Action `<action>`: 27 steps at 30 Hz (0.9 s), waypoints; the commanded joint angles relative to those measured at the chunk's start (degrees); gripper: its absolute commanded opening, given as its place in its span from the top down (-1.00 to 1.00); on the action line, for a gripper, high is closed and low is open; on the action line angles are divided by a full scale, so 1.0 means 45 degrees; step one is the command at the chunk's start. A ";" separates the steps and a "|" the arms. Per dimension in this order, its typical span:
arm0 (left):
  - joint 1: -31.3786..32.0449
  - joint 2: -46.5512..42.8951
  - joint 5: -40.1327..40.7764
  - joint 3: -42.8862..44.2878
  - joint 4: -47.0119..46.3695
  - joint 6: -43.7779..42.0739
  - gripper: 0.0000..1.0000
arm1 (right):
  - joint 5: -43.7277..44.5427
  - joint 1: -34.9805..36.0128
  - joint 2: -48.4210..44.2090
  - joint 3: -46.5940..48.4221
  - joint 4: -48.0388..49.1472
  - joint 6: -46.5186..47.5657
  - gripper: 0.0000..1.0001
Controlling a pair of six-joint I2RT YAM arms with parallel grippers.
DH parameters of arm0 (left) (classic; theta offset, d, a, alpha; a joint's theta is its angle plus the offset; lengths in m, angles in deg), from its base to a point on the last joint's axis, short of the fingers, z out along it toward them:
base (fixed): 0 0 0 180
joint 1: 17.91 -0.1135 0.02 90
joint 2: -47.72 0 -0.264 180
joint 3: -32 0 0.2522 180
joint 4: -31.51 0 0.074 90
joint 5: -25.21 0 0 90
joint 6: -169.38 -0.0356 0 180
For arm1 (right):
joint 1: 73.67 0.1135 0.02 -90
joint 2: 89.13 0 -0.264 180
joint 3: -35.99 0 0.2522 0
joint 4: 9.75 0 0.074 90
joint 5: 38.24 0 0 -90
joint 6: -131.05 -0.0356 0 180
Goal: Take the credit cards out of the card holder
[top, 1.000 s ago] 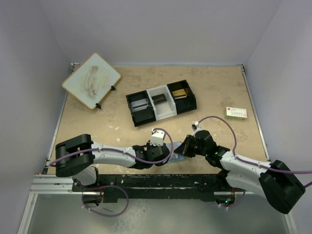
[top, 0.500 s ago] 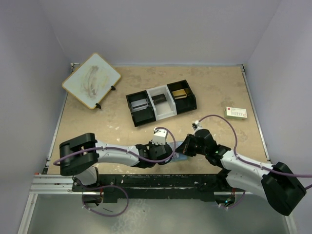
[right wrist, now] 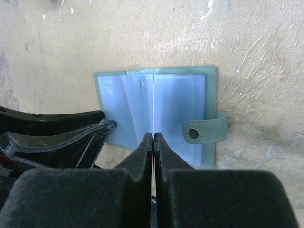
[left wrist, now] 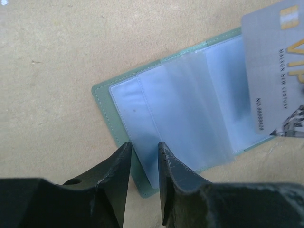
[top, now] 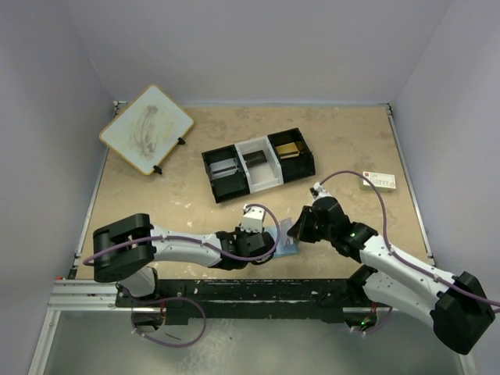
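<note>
Since a second ago the right gripper (right wrist: pixel 154 135) has drawn back slightly, its fingers pressed together on a thin pale bluish-grey plastic credit card (left wrist: pixel 270 71). Its own camera catches only the card's edge, while the left wrist view shows the face with gold VIP lettering. The left gripper (left wrist: pixel 144 145), now narrower with its jaws a little apart, has its tips at the edge of the open grey-green folding card holder (right wrist: pixel 175 118), which lies flat on the beige table (top: pixel 351 148). Overhead, both arms hide most of it. Beyond stands a black-and-white three-compartment tray (top: pixel 206 166) with an orange-gold card (top: pixel 290 148) in its right compartment.
</note>
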 commanded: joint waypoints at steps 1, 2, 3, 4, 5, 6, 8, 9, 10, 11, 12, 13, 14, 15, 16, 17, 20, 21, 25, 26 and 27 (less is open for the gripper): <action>-0.0007 -0.1014 0.0677 -0.0230 0.0295 0.0132 0.42 | 0.0645 -0.0011 -0.0296 0.1143 -0.0766 0.1272 1.00; -0.0007 -0.1184 0.0759 -0.0241 0.0369 0.0113 0.40 | 0.0666 -0.0015 -0.0509 0.1243 -0.0667 0.1488 1.00; -0.0022 -0.1432 0.0877 -0.0227 0.0486 0.0086 0.35 | 0.0678 -0.0016 -0.0688 0.1299 -0.0492 0.1732 1.00; -0.0009 -0.1673 0.1036 -0.0199 0.0639 0.0021 0.31 | 0.0670 -0.0011 -0.0881 0.1331 -0.0220 0.2041 1.00; -0.0008 -0.1923 0.1156 -0.0173 0.0805 -0.0119 0.24 | 0.0620 -0.0015 -0.1078 0.1315 0.0206 0.2336 1.00; -0.0017 -0.2189 0.1286 -0.0092 0.1009 -0.0268 0.12 | 0.0519 -0.0016 -0.1225 0.1255 0.0672 0.2719 1.00; -0.0044 -0.2758 0.1640 0.0156 0.1590 -0.0633 -0.04 | 0.0402 -0.0014 -0.1375 0.1235 0.1650 0.3483 1.00; -0.0088 -0.3030 0.1881 0.0335 0.2049 -0.0784 -0.11 | 0.0335 -0.0016 -0.1409 0.1290 0.2086 0.4196 1.00; -0.0196 -0.3340 0.2057 0.0519 0.2449 -0.0966 -0.18 | 0.0547 -0.0016 -0.1433 0.1330 0.2777 0.5139 1.00; -0.0424 -0.3711 0.2133 0.0651 0.2843 -0.1172 -0.24 | 0.0380 -0.0016 -0.1433 0.1325 0.3384 0.5780 1.00; -0.0772 -0.4111 0.2045 0.0736 0.3168 -0.1432 -0.29 | 0.0333 -0.0003 -0.1372 0.1366 0.3958 0.6348 1.00; -0.1363 -0.4550 0.1756 0.0786 0.3421 -0.1721 -0.31 | 0.0170 0.0001 -0.1328 0.1398 0.4447 0.6915 1.00; -0.2079 -0.5041 0.1363 0.0807 0.3609 -0.2060 -0.33 | -0.0031 -0.0006 -0.1232 0.1443 0.5070 0.7594 1.00; -0.2951 -0.5513 0.1145 0.0827 0.3769 -0.2555 -0.35 | -0.0261 -0.0002 -0.1139 0.1471 0.5865 0.8303 1.00; -0.3627 -0.6011 0.1089 0.0910 0.4089 -0.2904 -0.39 | -0.0426 0.0003 -0.0951 0.1550 0.6365 0.8973 1.00; -0.4276 -0.6423 0.1031 0.1023 0.4262 -0.3236 -0.43 | -0.0482 0.0014 -0.0817 0.1640 0.6804 0.9599 1.00; -0.6516 -0.7303 0.0326 0.1493 0.5011 -0.4381 -0.47 | -0.1142 0.0004 0.0024 0.2118 0.7740 1.1867 1.00; -0.7393 -0.7387 0.0012 0.1591 0.5219 -0.4819 -0.47 | -0.1467 0.0019 0.0336 0.2339 0.7915 1.2522 1.00; -1.0633 -0.7426 -0.1006 0.1293 0.5300 -0.5951 -0.47 | -0.2392 0.0072 0.1890 0.3461 0.8155 1.4608 1.00; -1.1377 -0.7452 -0.1167 0.1127 0.5199 -0.6024 -0.47 | -0.2514 0.0081 0.2303 0.3764 0.8121 1.4962 1.00; -1.1968 -0.7505 -0.1372 0.1081 0.5181 -0.6079 -0.47 | -0.2554 0.0096 0.2752 0.4078 0.8083 1.5304 1.00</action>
